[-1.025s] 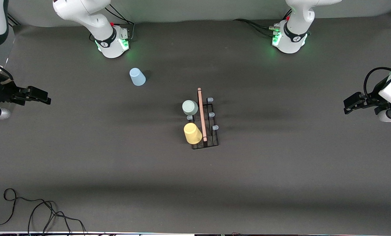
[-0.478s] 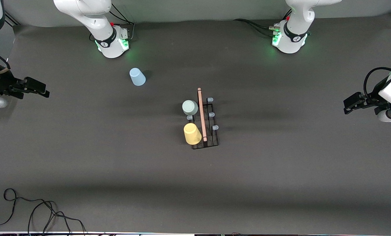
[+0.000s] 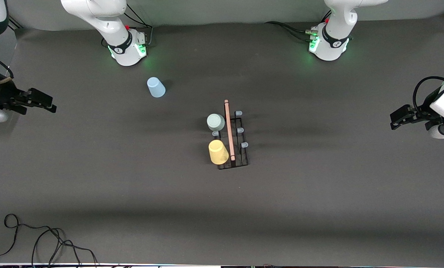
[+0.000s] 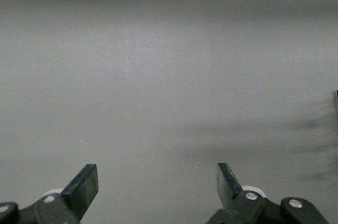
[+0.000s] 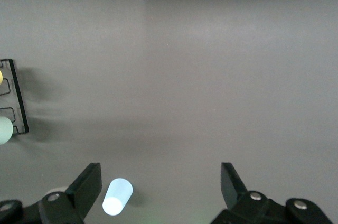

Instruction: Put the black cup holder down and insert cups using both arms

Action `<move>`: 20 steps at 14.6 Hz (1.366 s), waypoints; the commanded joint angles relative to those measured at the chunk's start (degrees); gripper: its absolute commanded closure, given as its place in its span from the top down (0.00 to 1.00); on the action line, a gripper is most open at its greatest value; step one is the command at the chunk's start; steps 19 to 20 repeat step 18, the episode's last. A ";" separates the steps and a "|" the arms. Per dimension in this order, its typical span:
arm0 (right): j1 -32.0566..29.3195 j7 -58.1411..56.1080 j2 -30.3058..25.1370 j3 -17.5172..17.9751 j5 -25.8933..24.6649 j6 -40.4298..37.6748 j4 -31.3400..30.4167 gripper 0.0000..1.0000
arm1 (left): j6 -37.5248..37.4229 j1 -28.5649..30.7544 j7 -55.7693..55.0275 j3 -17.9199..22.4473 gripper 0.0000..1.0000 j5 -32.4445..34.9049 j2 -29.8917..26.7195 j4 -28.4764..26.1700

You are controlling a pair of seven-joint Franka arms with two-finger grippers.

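The black cup holder (image 3: 240,158) stands mid-table with its wooden rod handle (image 3: 229,130) on top. The grey-green cup (image 3: 215,121) and the yellow cup (image 3: 218,151) sit upside down on its pegs, on the side toward the right arm's end. The light blue cup (image 3: 155,87) stands upside down on the mat near the right arm's base; it also shows in the right wrist view (image 5: 116,196). My right gripper (image 3: 50,105) is open and empty, high over the right arm's end of the table. My left gripper (image 3: 393,120) is open and empty over the left arm's end.
Three pale-blue-tipped pegs (image 3: 240,130) on the rack's side toward the left arm's end are bare. A loose black cable (image 3: 43,242) lies at the table's near corner at the right arm's end. The rack's edge (image 5: 16,97) shows in the right wrist view.
My right gripper has risen and drawn slightly back toward its end of the table. The left arm, the rack and the cups have not moved.
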 commanded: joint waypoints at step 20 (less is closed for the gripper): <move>3.47 0.22 0.16 -2.10 -1.39 -0.22 -0.48 1.00 | -0.83 -0.37 -0.73 0.16 1.00 0.18 0.35 1.28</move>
